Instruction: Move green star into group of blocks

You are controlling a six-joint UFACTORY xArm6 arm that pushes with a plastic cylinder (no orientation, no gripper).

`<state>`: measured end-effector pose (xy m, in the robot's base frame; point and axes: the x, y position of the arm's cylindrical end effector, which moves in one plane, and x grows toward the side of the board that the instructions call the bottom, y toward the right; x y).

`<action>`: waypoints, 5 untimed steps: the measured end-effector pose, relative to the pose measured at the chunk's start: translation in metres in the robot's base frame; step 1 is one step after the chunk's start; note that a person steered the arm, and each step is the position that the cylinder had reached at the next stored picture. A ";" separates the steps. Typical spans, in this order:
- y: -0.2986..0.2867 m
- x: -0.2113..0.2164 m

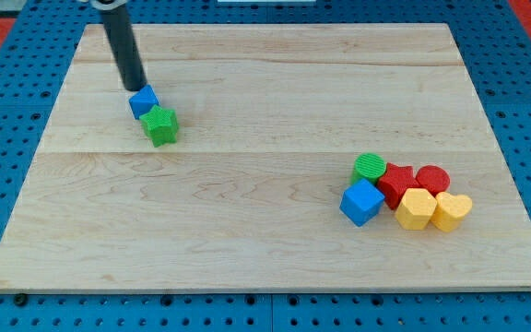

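The green star (161,125) lies on the wooden board's upper left part. A small blue block (143,100) touches its upper left side. My tip (135,88) stands just above and left of that blue block, at its far edge. The group of blocks sits at the lower right: a green cylinder (370,166), a blue cube (362,202), a red star-like block (396,183), a red cylinder (432,179), a yellow hexagon-like block (417,208) and a yellow heart-like block (452,210).
The wooden board (265,249) lies on a blue pegboard table (7,166). Red surfaces show at the top corners of the view.
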<state>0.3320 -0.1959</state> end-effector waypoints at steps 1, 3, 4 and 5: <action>0.004 0.028; 0.056 0.068; 0.066 0.081; 0.074 0.098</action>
<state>0.4300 -0.1217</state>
